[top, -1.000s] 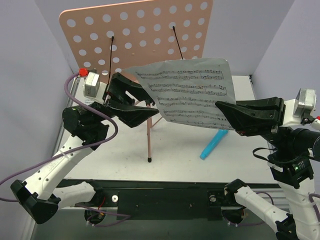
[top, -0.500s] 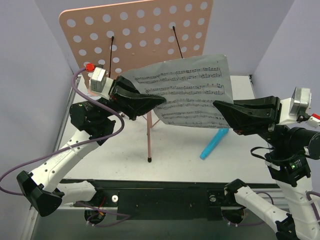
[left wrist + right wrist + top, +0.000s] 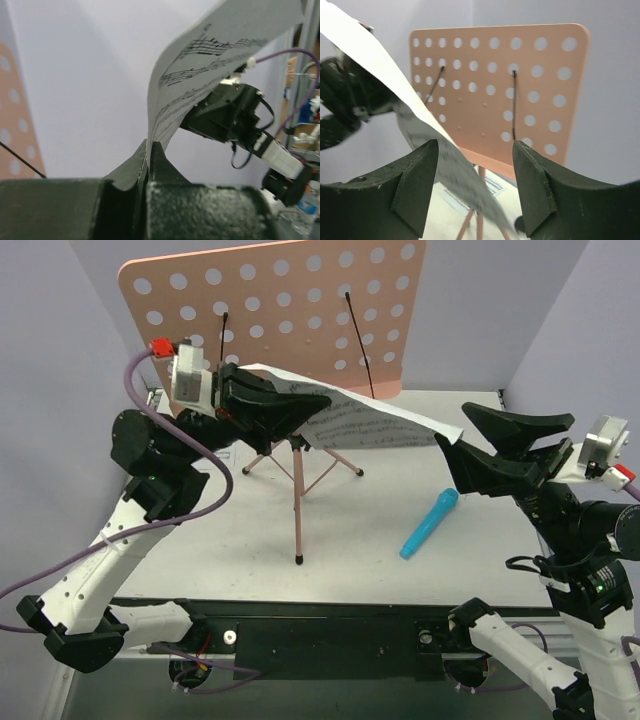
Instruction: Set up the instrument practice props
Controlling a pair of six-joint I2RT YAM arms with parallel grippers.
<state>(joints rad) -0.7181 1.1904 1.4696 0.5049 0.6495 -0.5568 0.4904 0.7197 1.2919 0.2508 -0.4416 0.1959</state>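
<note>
One page in play, none on the desk yet. Stand is up: pink desk (image 3: pixel 270 300) upright on its tripod (image 3: pixel 298 502), both wire page-holders (image 3: pixel 357 335) lying against the desk face w/ nothing under them. So assembly looks done. What's left, by my read: get the sheet (image 3: pixel 375 422) onto the desk & under the wires, then same for pg 2. Something white w/ print lies low beneath the desk in right wrist view, maybe that 2nd pg, too blurred to say.

Sheet now: in front of the desk, overlapping its lower edge in view, nearly flat w/ a slight sag, not touching the desk. Left gripper (image 3: pixel 318 402) is clamped tight on the sheet's end in front of the desk's left half; left wrist view shows paper rising straight out of the closed jaws. Right gripper (image 3: pixel 456 436) sits in front of the desk's right side, jaws spread wide. Sheet's far corner runs into the gap btwn them, but nothing pinches it. So a one-sided hold on floppy paper, likely to droop or twist when raised to the desk. Blue tube-like item (image 3: pixel 430 523) lies on the table in front of the desk's right side, apart from the rest.
</note>
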